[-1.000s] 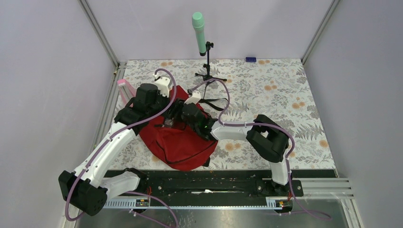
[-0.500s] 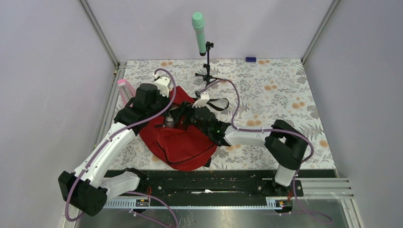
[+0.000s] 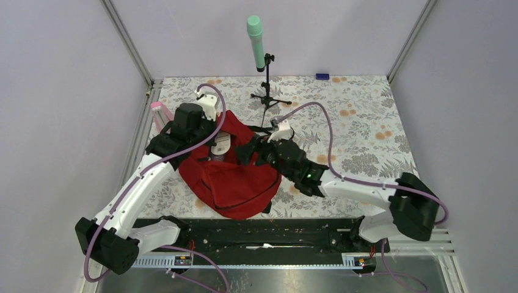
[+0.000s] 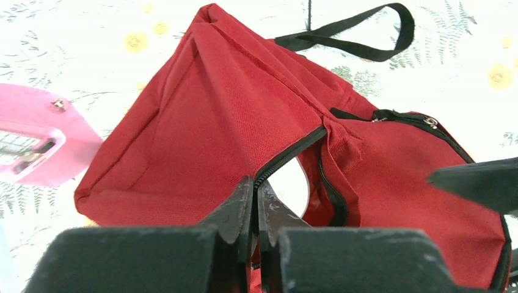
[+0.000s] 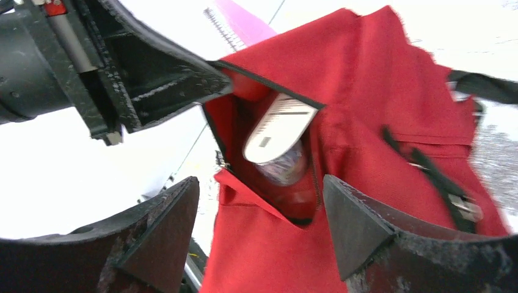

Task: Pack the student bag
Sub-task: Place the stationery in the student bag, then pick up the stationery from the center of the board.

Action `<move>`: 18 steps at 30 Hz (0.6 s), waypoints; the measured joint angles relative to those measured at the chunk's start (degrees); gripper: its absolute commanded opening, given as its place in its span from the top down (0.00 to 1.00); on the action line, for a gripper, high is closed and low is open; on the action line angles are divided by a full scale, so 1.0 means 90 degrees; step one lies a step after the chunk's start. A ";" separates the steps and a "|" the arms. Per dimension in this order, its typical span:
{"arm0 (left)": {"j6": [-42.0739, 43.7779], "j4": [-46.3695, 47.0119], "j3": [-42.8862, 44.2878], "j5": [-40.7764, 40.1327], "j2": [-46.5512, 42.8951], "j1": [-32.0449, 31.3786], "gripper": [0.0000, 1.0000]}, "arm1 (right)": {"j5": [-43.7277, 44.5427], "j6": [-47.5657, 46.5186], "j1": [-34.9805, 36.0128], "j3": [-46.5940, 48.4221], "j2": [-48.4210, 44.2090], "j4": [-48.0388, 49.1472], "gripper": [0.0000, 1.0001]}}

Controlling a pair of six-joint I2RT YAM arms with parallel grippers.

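The red student bag (image 3: pixel 235 180) lies on the flowered table, left of centre. My left gripper (image 3: pixel 209 141) is shut on the black zipper edge of the bag's opening (image 4: pixel 287 157) and holds it up. My right gripper (image 3: pixel 247 150) is open and empty, just right of the opening and facing it; its jaws (image 5: pixel 262 213) stand wide apart in front of the red fabric (image 5: pixel 391 91). A white flat item (image 5: pixel 278 128) lies inside the opening, over a clear greyish thing (image 5: pixel 286 168). The white item also shows in the top view (image 3: pixel 221 145).
A pink object (image 3: pixel 160 115) stands left of the bag, close to the left arm, and shows in the left wrist view (image 4: pixel 36 146). A black tripod (image 3: pixel 269 97) with a green microphone (image 3: pixel 255 38) stands behind the bag. A black strap (image 3: pixel 278 131) trails right. A small blue thing (image 3: pixel 322 76) lies at the back.
My right gripper has drawn back to the right out of the bag's opening, leaving the white item inside. The left gripper keeps its hold on the zipper edge.
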 measured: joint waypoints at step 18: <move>0.0121 -0.0471 0.0610 -0.0333 0.0197 0.0262 1.00 | -0.1195 0.0398 -0.2436 -0.2106 -0.2565 -0.2696 0.26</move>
